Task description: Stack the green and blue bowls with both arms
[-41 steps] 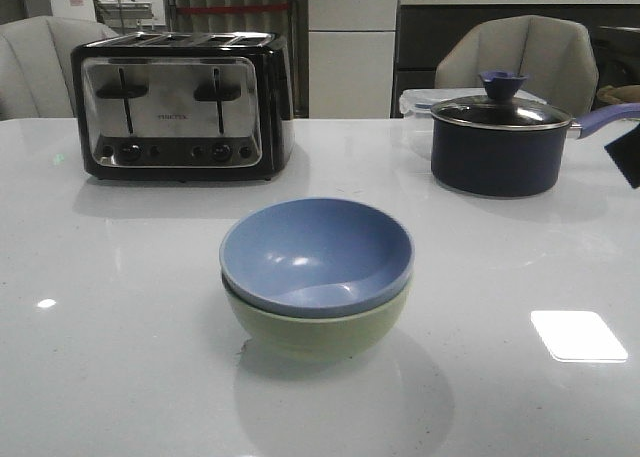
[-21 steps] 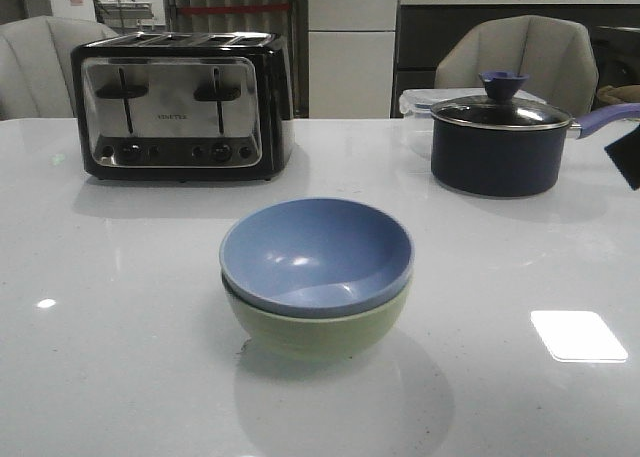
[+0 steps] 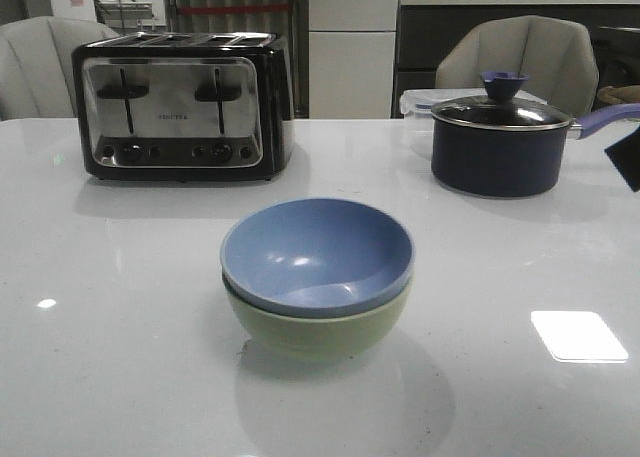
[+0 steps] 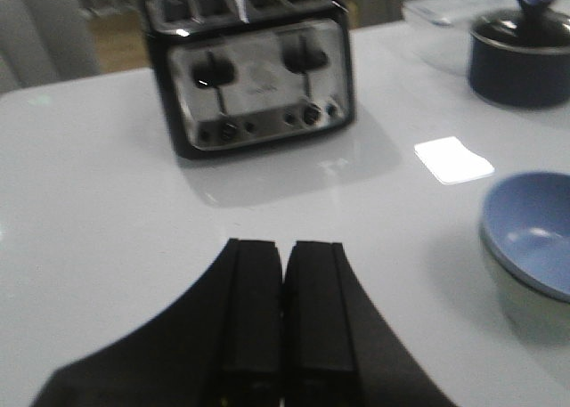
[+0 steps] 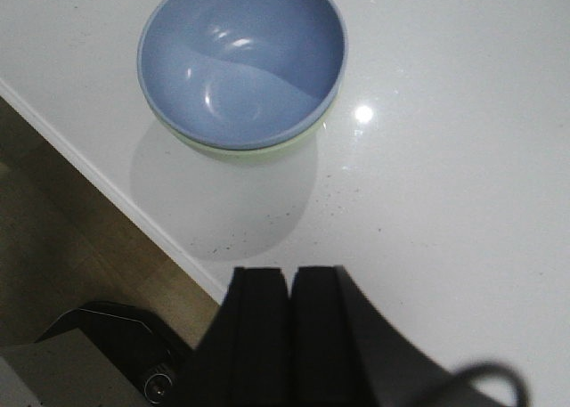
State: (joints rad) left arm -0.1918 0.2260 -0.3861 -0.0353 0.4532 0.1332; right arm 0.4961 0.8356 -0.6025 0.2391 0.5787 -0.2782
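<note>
Blue bowl nested in green bowl, mid-table. My left gripper and right gripper: fingers pressed together, empty, both well apart from stack. Judge stacking done.

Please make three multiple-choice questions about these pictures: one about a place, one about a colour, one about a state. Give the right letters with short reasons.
1. Where does the dusty blue round bowl sit?
A. Inside the pale green round bowl
B. On the black-and-chrome toaster
C. Beside the dark saucepan with glass lid

2. What colour is the saucepan's lid knob?
A. Red
B. Purple-blue
C. White

3. How does the left pincer stand?
A. Shut on the blue bowl
B. Wide open
C. Shut, holding nothing

Answers:
1. A, the green rim shows just under the blue bowl.
2. B, the knob matches the purple-blue handle.
3. C, in the left wrist view its fingers meet over bare white table.
</note>
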